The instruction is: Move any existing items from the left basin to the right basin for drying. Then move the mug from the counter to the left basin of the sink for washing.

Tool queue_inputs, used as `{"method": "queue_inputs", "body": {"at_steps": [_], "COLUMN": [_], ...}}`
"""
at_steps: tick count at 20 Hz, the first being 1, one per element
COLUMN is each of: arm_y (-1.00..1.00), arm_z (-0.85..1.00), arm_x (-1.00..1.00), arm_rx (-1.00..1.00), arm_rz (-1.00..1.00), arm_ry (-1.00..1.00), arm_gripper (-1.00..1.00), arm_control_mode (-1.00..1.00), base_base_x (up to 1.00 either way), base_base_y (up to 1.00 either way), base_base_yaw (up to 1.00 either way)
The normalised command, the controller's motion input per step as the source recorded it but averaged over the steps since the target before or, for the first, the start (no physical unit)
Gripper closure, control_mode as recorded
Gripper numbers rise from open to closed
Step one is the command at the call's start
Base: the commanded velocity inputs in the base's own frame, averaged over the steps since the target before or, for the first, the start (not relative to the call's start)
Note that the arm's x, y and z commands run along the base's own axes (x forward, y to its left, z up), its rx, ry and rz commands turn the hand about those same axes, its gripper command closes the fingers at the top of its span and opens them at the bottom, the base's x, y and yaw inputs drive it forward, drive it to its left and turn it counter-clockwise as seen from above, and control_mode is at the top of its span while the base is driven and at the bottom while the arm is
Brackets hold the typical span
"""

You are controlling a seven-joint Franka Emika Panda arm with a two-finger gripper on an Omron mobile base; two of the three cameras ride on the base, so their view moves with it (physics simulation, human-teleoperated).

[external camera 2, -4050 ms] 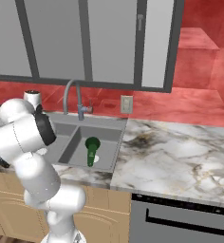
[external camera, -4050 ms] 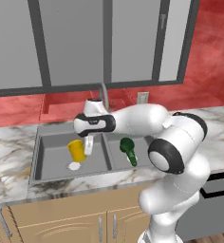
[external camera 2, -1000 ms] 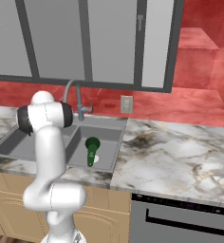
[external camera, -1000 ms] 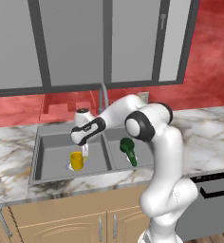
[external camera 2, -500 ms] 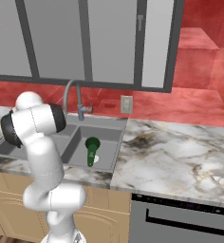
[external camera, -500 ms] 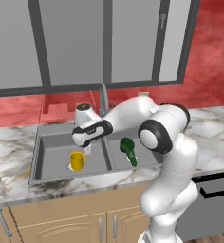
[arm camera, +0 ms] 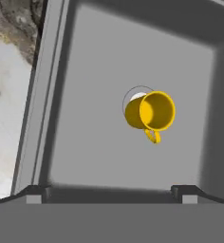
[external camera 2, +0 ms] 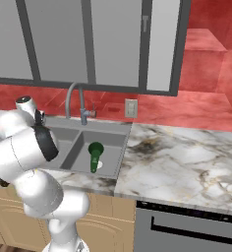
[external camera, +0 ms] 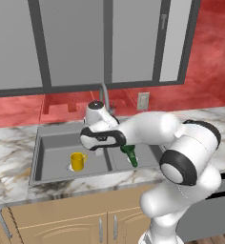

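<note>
Mug (arm camera: 149, 112) upright on left basin (arm camera: 85, 123) drain; no lettering visible.

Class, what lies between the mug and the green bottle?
In the left base view, the mug and bottle are separated by the sink's divider and the hand.

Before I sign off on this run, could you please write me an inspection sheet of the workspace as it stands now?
Surface: the counter is white-grey marble around the sink.
Job's things: the mug stands upright in the left basin, over the drain disc; the green bottle lies in the right basin.
Clutter: nothing seen.
Grippers: the gripper is open above the left basin, holding nothing.
Cables: nothing seen.
Surroundings: faucet behind the sink, wall outlet, red backsplash, grey upper cabinets, tan lower cabinets.
</note>
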Motion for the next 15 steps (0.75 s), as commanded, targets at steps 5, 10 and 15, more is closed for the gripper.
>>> {"method": "queue_inputs", "body": {"at_steps": [5, 10, 15], "arm_y": [-0.62, -0.61, -0.45], "arm_z": [0.49, 0.43, 0.35], "arm_x": [-0.45, -0.55, -0.57], "arm_rx": [0.04, 0.08, 0.08], "arm_rz": [0.0, 0.0, -0.03], "arm_ry": [0.0, 0.01, 0.03], "arm_gripper": [-1.0, -1.0, -1.0], "arm_control_mode": [-1.0, -1.0, -1.0], "base_base_x": [0.0, 0.0, 0.0], "base_base_y": [0.0, 0.0, 0.0], "base_base_yaw": [0.0, 0.0, 0.0]}}
